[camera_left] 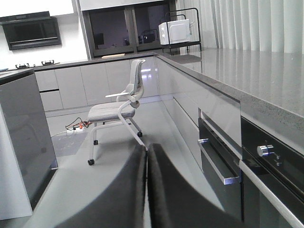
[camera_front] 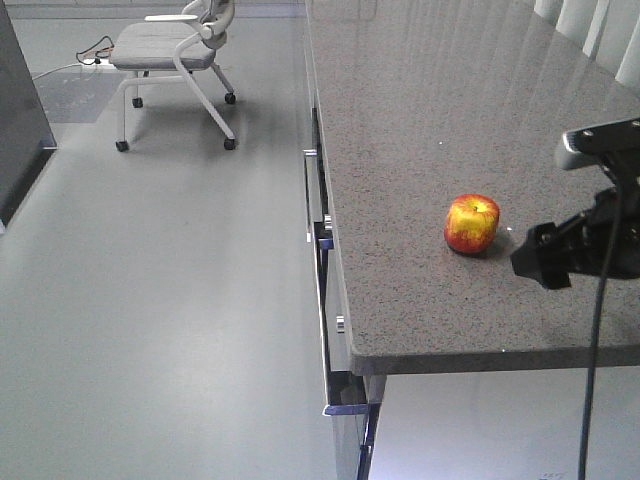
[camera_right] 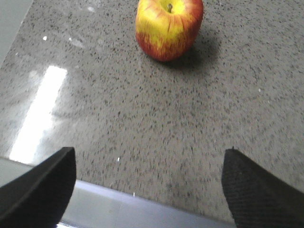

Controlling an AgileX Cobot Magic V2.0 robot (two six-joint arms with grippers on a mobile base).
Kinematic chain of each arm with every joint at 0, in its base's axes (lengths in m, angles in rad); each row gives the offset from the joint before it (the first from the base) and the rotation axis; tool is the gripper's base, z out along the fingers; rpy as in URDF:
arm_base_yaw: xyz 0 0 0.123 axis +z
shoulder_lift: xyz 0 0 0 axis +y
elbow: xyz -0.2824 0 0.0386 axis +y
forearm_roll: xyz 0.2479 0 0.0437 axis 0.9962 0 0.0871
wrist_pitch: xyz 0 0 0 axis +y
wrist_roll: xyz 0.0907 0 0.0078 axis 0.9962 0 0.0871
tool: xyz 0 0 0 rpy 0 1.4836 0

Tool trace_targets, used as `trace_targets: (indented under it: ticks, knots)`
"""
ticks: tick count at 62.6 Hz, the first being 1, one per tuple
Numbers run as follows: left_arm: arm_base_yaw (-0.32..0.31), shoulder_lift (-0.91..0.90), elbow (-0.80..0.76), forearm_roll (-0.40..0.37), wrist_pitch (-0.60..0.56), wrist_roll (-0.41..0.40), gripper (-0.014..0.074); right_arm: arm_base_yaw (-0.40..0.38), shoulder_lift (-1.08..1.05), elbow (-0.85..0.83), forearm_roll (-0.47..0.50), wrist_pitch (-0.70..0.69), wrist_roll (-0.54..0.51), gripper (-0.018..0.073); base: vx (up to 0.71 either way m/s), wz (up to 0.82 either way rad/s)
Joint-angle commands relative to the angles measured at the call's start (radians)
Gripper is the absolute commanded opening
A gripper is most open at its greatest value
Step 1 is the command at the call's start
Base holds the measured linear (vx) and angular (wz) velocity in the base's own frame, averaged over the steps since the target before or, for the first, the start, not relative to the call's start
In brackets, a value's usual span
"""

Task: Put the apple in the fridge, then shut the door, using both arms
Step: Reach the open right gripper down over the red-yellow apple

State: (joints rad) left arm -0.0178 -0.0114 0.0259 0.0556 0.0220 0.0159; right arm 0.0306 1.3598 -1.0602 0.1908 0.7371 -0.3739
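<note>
Apple (camera_front: 472, 224) sits upright, stem up, on the stone counter (camera_front: 420, 120), toward its near end and back from the edge. Nothing is touching it. In the right wrist view the apple (camera_right: 168, 28) is ahead of the fingers and roughly centred between them, with bare countertop in the gap.

Right gripper (camera_right: 149, 159) has its jaws spread wide, holding nothing. From the front view it (camera_front: 540, 258) hangs just beside the apple on its right, apart from it, with a cable dropping past the counter's edge.

Left gripper (camera_left: 146, 149) has its fingers pressed together with only a thin seam between them, nothing in it. It is out over the floor beside the counter's cabinets.

Fridge (camera_left: 23, 133) shows as a dark grey panel at far left of the left wrist view; can't tell the door's position from here.

Background: a wheeled chair (camera_left: 116, 111), a microwave (camera_left: 173, 31) on a rack, and an oven (camera_left: 270, 175) under the counter.
</note>
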Motion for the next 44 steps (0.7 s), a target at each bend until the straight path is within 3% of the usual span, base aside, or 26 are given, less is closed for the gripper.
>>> trace_targets:
  ticks: [1,44]
  knots:
    - [-0.002,-0.015,0.022,-0.005,-0.075,-0.004,-0.0006,0.002,0.039,-0.081,0.036,-0.054,-0.027,0.0610,0.00,0.00]
    - [-0.002,-0.015,0.022,-0.005,-0.075,-0.004,-0.0006,0.007,0.467,-0.472,0.060,-0.023,-0.074,0.0619,0.00,0.00]
